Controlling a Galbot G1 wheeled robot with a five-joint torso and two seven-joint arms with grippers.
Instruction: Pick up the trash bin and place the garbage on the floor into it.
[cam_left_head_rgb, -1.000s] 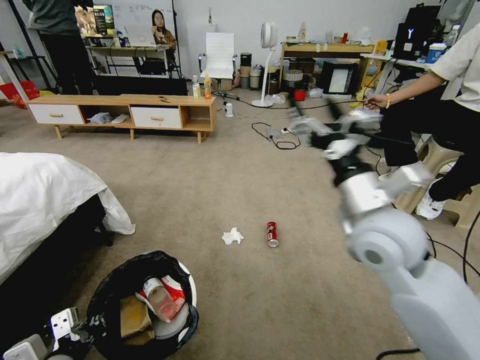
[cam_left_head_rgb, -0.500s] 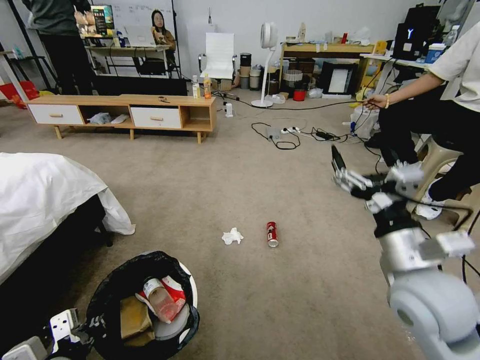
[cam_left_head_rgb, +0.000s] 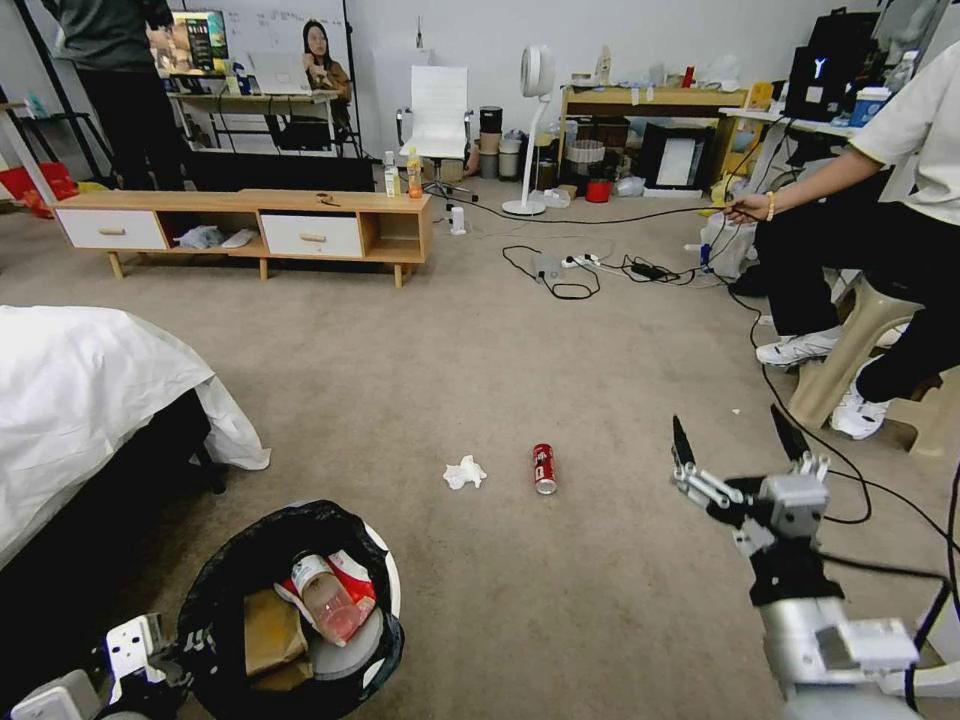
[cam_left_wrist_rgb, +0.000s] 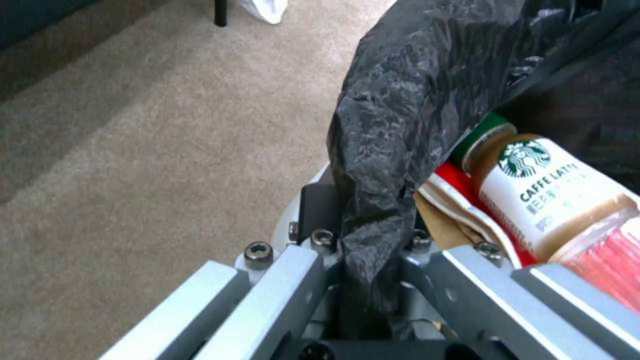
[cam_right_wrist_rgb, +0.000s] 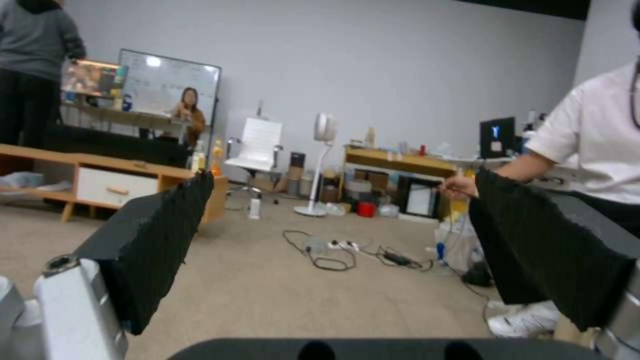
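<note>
The left gripper (cam_left_head_rgb: 165, 665) is sitting at the lower left of the head view, clamped on the rim of the bin (cam_left_head_rgb: 385, 585), which is standing on the floor (cam_left_head_rgb: 560, 610) close in front of the robot. In the left wrist view its fingers (cam_left_wrist_rgb: 320, 207) are pinching the rim together with a fold of the black bag (cam_left_wrist_rgb: 400, 115) that is spilling over it. Inside the bin a bottle (cam_left_head_rgb: 325, 600) with a tan drink is lying on a red-white wrapper (cam_left_head_rgb: 358, 575), with a brown paper piece (cam_left_head_rgb: 268, 632) just beside them; the wrist view is showing the bottle's green cap and its white label. A bed (cam_left_head_rgb: 80, 400) with a white cover is standing to the left of the bin, its corner sheet hanging down to the carpet.

Further right, near the middle of the floor, a crumpled tissue (cam_left_head_rgb: 465, 472) is lying on the carpet, and a red can (cam_left_head_rgb: 544, 468) is lying on its side just beside it, the two apart. Both are well apart from the bin.

On the right, the right gripper (cam_left_head_rgb: 740, 445) is hanging above bare carpet, to the right of the can and apart from it, pointing away from the robot. Its two dark fingers (cam_right_wrist_rgb: 160, 240) are standing wide apart with nothing between them. Beyond it, a person is sitting on a stool (cam_left_head_rgb: 850, 345) at the right edge.
</note>
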